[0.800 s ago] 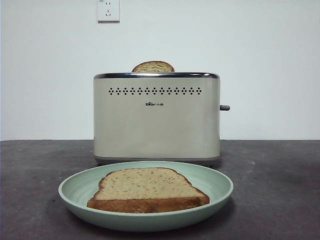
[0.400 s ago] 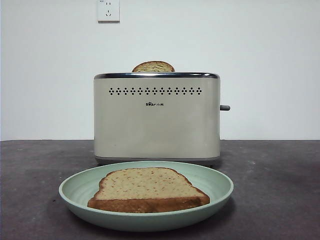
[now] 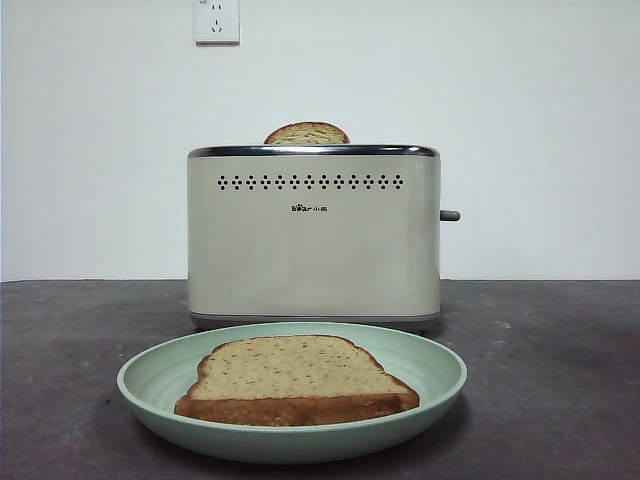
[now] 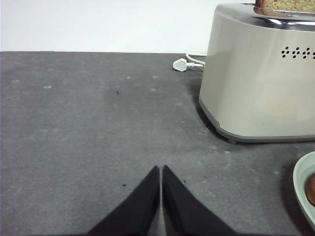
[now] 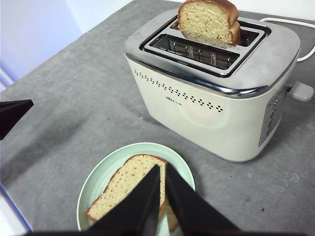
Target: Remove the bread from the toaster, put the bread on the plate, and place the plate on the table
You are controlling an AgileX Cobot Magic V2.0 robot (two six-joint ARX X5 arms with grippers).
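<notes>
A slice of bread lies flat on the mint-green plate, which rests on the dark grey table in front of the cream toaster. A second bread slice stands in the toaster's far slot, its dome above the rim. No gripper shows in the front view. My right gripper is shut and empty, high above the plate and its bread. My left gripper is shut and empty, low over the table beside the toaster.
A white plug and cord lie on the table behind the toaster. The grey lever sticks out from the toaster's side. A wall socket is on the white wall. The plate's rim shows in the left wrist view.
</notes>
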